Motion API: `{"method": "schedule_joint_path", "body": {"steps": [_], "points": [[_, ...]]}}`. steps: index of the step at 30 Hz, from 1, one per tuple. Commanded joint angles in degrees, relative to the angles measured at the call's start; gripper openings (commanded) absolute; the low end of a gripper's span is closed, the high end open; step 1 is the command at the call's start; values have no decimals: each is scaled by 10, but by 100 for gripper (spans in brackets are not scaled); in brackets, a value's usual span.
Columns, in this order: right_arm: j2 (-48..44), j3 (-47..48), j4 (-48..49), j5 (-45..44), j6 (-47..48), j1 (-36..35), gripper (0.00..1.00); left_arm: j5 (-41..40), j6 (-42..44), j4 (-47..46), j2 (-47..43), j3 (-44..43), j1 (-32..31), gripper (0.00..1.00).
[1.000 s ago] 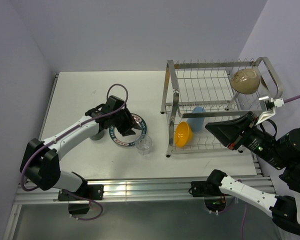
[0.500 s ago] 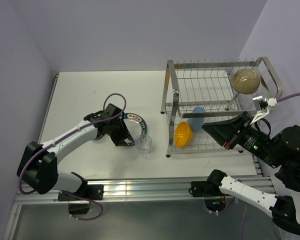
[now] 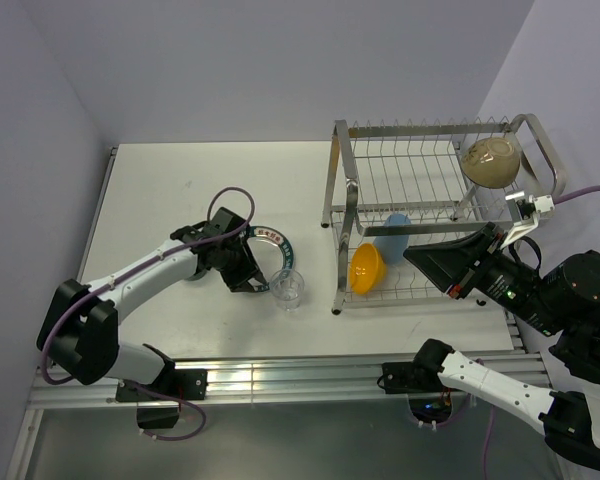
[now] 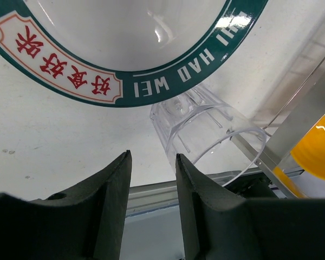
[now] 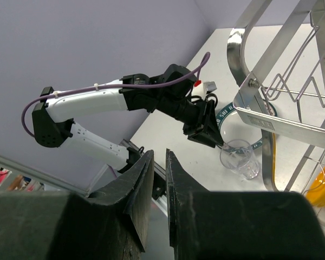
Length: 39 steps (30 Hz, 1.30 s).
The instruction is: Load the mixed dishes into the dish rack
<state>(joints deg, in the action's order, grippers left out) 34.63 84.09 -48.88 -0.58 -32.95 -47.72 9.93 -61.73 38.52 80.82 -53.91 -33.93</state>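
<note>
Clear glass point(image 3: 287, 288) stands upright, mouth up.

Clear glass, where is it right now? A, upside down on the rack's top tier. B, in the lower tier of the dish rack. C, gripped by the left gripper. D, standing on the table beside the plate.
D: the top view shows the clear glass upright on the table by the white plate's rim, with the left gripper short of it, not around it.

Top camera: high behind arm bases point(image 3: 280, 385), looking down. Left wrist: close over clear glass point(image 4: 206, 135). Right wrist: farther, faces same glass.
</note>
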Motion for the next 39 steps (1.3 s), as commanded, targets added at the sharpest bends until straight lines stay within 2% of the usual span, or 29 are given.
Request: {"method": "schedule_joint_path", "body": {"steps": [1, 4, 16, 24, 39], "points": [[2, 8, 22, 2, 0, 2, 22, -26, -4, -7, -33, -11, 0, 44], [3, 8, 21, 2, 1, 1, 22, -15, -15, -36, -50, -2, 0, 45], [3, 4, 23, 2, 3, 2, 22, 3, -18, -57, -32, 10, -15, 44], [1, 4, 21, 2, 3, 1, 22, -10, -21, -63, 0, -9, -46, 45], [16, 19, 9, 19, 12, 2, 22, -10, -23, -72, 3, 14, -48, 45]]}}
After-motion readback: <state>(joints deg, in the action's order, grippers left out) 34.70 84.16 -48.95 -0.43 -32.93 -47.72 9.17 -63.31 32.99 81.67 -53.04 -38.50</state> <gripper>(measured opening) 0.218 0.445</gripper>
